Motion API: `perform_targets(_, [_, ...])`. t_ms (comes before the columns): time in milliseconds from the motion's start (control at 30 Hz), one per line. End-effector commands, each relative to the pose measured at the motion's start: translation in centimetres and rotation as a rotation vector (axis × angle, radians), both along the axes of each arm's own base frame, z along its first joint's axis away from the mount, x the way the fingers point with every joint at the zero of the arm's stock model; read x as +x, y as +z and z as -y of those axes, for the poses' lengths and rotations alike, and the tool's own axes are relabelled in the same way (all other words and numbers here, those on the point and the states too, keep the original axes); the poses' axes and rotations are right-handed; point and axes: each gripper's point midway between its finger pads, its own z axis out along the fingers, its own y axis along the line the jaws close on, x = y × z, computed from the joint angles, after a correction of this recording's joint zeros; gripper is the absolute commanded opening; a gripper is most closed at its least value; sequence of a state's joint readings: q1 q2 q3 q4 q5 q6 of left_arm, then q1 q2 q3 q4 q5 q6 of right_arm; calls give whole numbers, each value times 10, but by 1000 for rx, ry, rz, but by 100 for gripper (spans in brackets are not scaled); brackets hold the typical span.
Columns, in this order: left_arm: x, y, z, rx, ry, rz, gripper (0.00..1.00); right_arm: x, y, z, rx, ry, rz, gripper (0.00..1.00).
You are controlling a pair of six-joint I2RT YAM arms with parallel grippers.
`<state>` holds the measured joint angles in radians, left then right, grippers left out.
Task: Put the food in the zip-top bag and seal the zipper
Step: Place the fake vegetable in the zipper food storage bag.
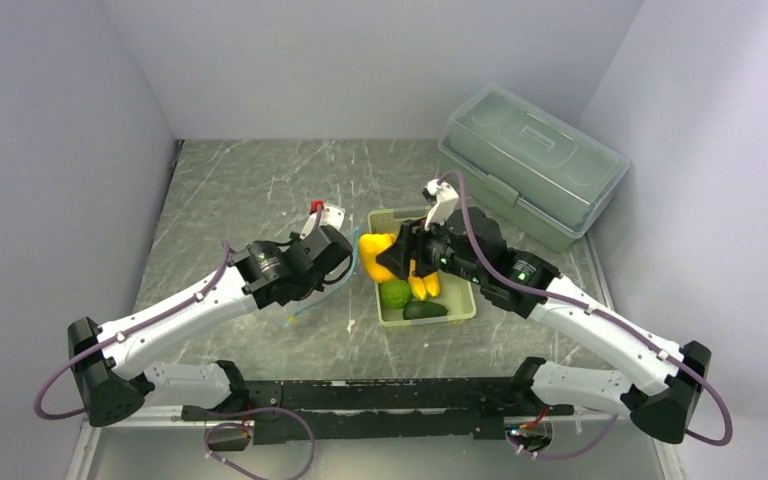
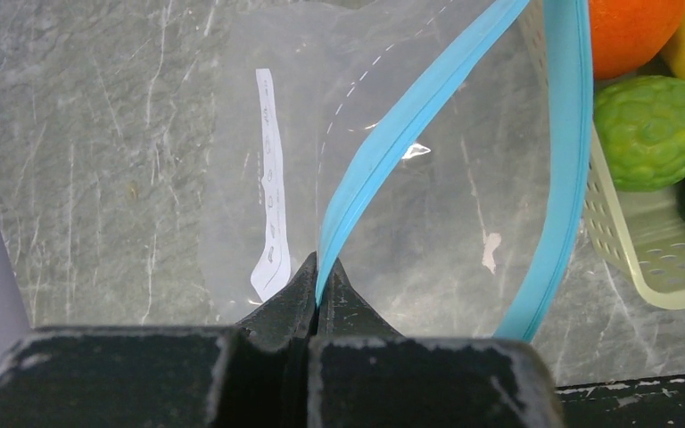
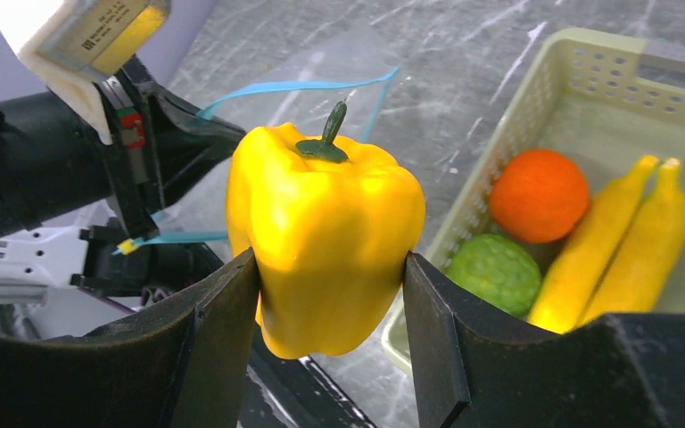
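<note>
Though aloft, one pepper [image 3: 325, 241], two bananas [image 3: 651, 241]

Lab test cell: plain white walls [image 1: 360, 60] boxing a marbled tabletop [image 1: 250, 190].

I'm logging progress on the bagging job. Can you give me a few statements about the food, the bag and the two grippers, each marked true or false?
1. The right gripper holds the yellow pepper between its fingers. True.
2. The left gripper is open and empty. False: it is shut on the zipper of the bag.
3. The orange ball is in the bag. False: it lies in the basket, next to the bumpy green fruit.
4. The bananas lie in the basket. True.
5. The bag's mouth is sealed. False: the two blue zipper strips stand apart, so the mouth is open.
</note>
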<state>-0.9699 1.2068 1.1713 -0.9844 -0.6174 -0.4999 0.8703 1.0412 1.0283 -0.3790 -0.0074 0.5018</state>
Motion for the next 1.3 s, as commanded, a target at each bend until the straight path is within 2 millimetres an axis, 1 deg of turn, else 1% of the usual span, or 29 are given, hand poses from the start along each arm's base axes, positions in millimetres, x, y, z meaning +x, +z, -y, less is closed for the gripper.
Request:
perform_targets(0, [5,16,13,-80,6,25,0,5,48,-24,178,-11,44,17])
perform_targets(133, [4,17,15,-89,5,12,0,9,48,-34,226,-35,22,17])
perform_targets(300, [3,18,18,-108,1,10,0,7,48,-50,279,-33,1,16])
perform_targets(533, [-1,20,18,-128,-1,1,0,6,36,-67,271,-39,-16,16])
perform_targets(767, [-4,27,17,-163,2,6,0,5,9,-78,231,-67,-47,16])
perform_targets(967, [-5,35,17,-192,2,21,0,4,-17,-83,193,-90,-91,15])
perform_targets(1133, [-5,38,18,-209,3,26,0,3,-31,-89,146,-99,-120,16])
perform_targets(1267, [-4,42,22,-227,-11,35,0,3,-43,-95,116,-102,-147,16])
